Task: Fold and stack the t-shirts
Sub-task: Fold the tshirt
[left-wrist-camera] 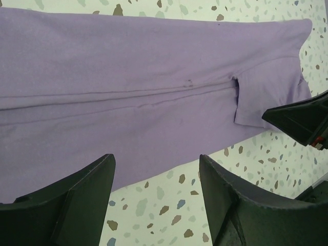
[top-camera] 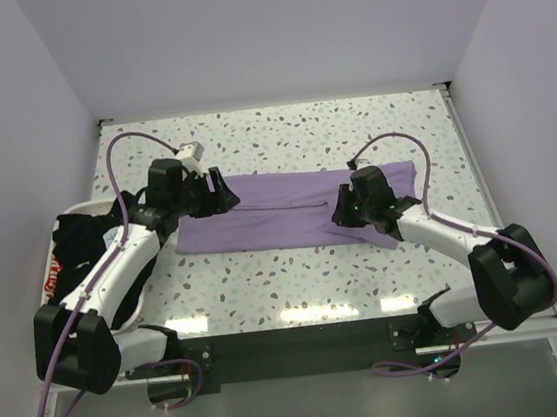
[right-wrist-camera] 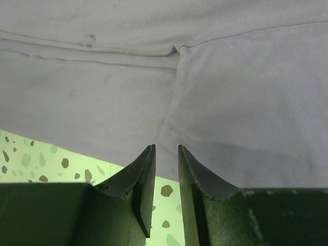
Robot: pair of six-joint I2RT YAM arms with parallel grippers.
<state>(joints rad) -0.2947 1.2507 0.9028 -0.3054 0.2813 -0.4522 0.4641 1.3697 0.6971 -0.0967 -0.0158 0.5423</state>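
The lavender t-shirt (top-camera: 279,213) lies folded into a long strip across the middle of the table. My left gripper (top-camera: 229,196) is at its left end, high over the cloth. In the left wrist view the gripper (left-wrist-camera: 156,159) is wide open and empty, over the shirt's (left-wrist-camera: 128,77) near edge. My right gripper (top-camera: 339,210) is over the shirt's right part by the folded sleeve. In the right wrist view the gripper (right-wrist-camera: 166,148) has a narrow gap with nothing in it, its tips at the hem of the shirt (right-wrist-camera: 230,77). Black t-shirts (top-camera: 76,242), one with a red-and-white print (top-camera: 55,279), lie piled at the left.
The black shirts lie on a white tray (top-camera: 69,209) at the table's left edge, under the left arm. The speckled table (top-camera: 280,133) has walls at the back and both sides. My right gripper's fingers (left-wrist-camera: 302,120) show at the right of the left wrist view.
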